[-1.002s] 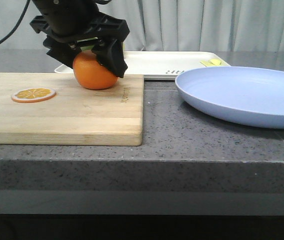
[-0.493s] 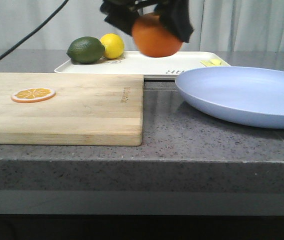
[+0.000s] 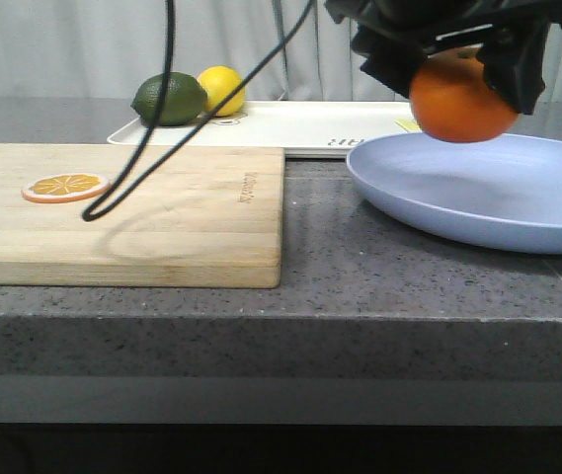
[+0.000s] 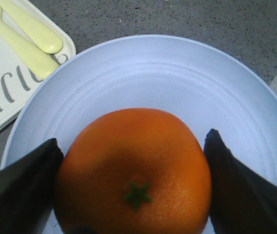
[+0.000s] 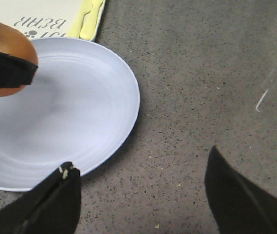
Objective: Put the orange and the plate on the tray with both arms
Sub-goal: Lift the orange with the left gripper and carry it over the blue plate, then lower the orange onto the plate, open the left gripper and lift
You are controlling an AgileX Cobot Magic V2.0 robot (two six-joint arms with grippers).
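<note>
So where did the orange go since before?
The left gripper lifted the orange off the board and carried it right, over the plate. It is held in the air. Plate, tray and slice stayed put.

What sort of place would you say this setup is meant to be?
Likely a mock kitchen counter: a speckled grey stone-like worktop, a wooden cutting board with an orange slice on it, and a curtain as backdrop.
</note>
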